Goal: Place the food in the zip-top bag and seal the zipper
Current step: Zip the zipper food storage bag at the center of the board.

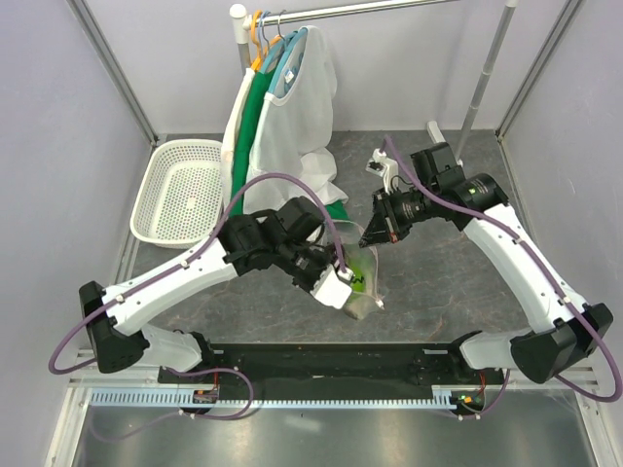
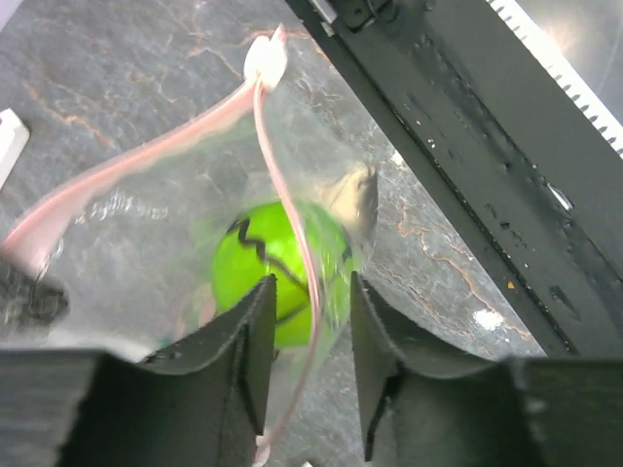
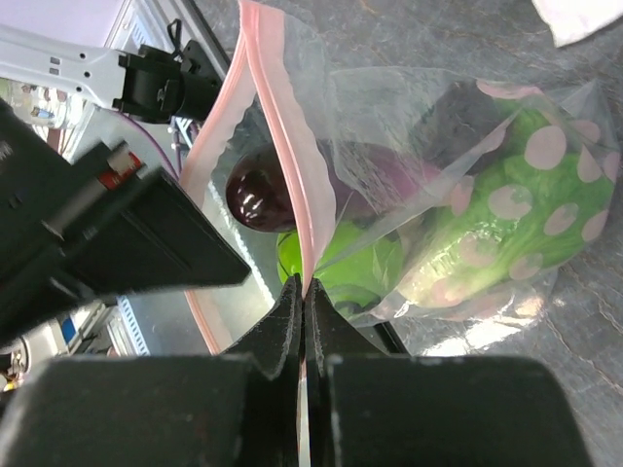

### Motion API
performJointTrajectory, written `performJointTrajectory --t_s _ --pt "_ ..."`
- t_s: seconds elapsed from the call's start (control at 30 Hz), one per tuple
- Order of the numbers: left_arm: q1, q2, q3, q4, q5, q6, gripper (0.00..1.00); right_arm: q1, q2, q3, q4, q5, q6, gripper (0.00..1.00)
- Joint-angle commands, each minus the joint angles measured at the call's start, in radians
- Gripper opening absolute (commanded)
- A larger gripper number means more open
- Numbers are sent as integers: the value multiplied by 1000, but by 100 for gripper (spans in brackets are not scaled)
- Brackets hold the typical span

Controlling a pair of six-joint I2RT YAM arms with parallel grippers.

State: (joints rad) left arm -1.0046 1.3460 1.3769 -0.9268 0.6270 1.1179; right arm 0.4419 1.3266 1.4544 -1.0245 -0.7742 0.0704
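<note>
R gripper (image 3: 304, 290) pinches thin pink zipper (image 3: 277, 136); L gripper (image 2: 311, 290) open over clear dotted bag (image 3: 467, 185).

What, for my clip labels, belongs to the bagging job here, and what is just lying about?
Job: zip-top bag, pink zipper, lettuce, eggplant, green round fruit, right gripper shut on the zipper, left gripper open.
Lying about: white basket, hanging garments, clothes rail.

One zip-top bag (image 1: 368, 297), one eggplant (image 3: 256, 192), one green fruit (image 2: 255, 265), one basket (image 1: 185, 209)
</note>
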Motion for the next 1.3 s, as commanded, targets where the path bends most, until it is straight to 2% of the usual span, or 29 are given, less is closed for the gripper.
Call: performJointTrajectory --t_s 0.0,0.07,0.1,0.13,0.17,0.2,0.23,0.27,0.33,0.4,0.43,0.5,0.53,0.6,0.7,0.8,0.9,1.0,1.1,1.27 --pt "-67 13 14 23 -105 -27 33 49 40 72 26 -50 -32 0" --pt "-78 13 24 74 -136 -91 16 69 69 107 21 -50 -44 0" --pt "-78 4 45 101 -135 -133 2 75 77 119 20 -50 -52 0" --pt "-77 -2 54 132 -144 -229 2 78 91 147 20 -50 -63 0" --pt "-75 -10 63 163 -147 -281 2 80 100 162 23 -51 -63 5" --pt "-59 -22 70 228 -147 -334 2 81 106 178 26 -53 -92 16" --pt "-48 -25 68 255 -145 -431 2 81 121 210 24 -47 -110 37" --pt "-36 -25 64 279 -148 -476 2 80 126 225 21 -33 -119 45" --pt "29 -13 45 330 -145 -599 2 66 120 245 15 4 -147 57" --pt "117 2 37 354 -124 -689 2 28 100 230 20 87 -184 63" --pt "148 21 36 382 -89 -770 2 2 71 200 30 102 -190 70" --pt "225 28 21 417 -52 -840 2 -109 37 160 43 72 -225 78" --pt "242 30 13 462 -24 -889 2 -150 -2 117 44 49 -257 85" --pt "262 33 -1 499 -26 -914 2 -236 -44 72 46 38 -352 86" --pt "262 56 14 532 -29 -940 2 -299 -125 -24 50 24 -417 87" --pt "262 73 34 562 -20 -969 2 -307 -219 -113 53 -22 -452 83" --pt "262 87 54 568 2 -978 2 -307 -320 -215 133 -69 -419 70" --pt "264 96 65 571 7 -995 2 -305 -389 -288 230 -102 -356 61" --pt "262 97 67 577 23 -1001 2 -305 -438 -345 360 -112 -293 58" --pt "264 93 65 585 39 -1006 2 -305 -451 -425 484 -126 -239 54"
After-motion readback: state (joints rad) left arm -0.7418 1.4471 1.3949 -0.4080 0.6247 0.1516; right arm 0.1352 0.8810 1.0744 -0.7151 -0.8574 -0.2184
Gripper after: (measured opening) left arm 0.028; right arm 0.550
